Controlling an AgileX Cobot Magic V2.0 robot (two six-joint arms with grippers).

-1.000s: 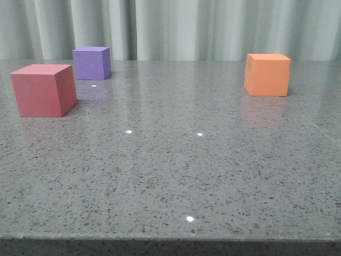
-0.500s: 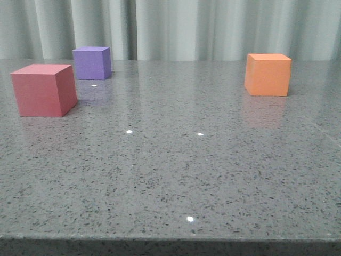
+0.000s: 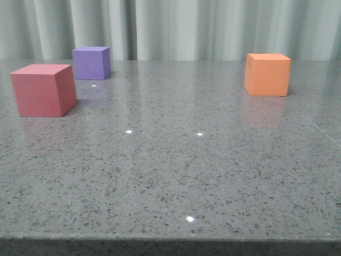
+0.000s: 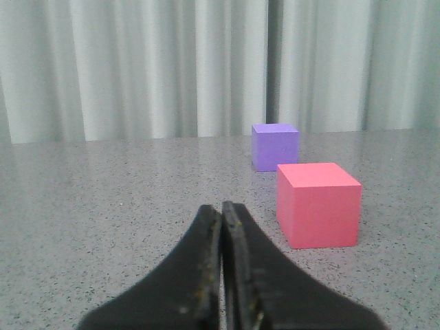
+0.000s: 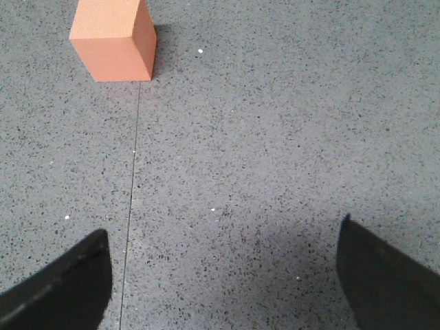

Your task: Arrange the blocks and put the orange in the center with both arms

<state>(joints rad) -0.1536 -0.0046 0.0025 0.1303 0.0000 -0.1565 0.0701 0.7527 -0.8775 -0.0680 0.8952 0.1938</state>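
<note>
On the grey speckled table, the red-pink block (image 3: 43, 89) stands at the left, with the purple block (image 3: 91, 63) just behind it. The orange block (image 3: 267, 74) stands alone at the far right. No arm shows in the front view. In the left wrist view my left gripper (image 4: 221, 210) is shut with nothing in it, low over the table, short of the red-pink block (image 4: 318, 204) and the purple block (image 4: 274, 146). In the right wrist view my right gripper (image 5: 223, 237) is open wide above bare table, well back from the orange block (image 5: 113, 40).
Pale curtains (image 3: 176, 29) hang behind the table's far edge. The table's front edge (image 3: 170, 237) runs across the bottom of the front view. A thin seam (image 5: 132, 185) crosses the tabletop near the orange block.
</note>
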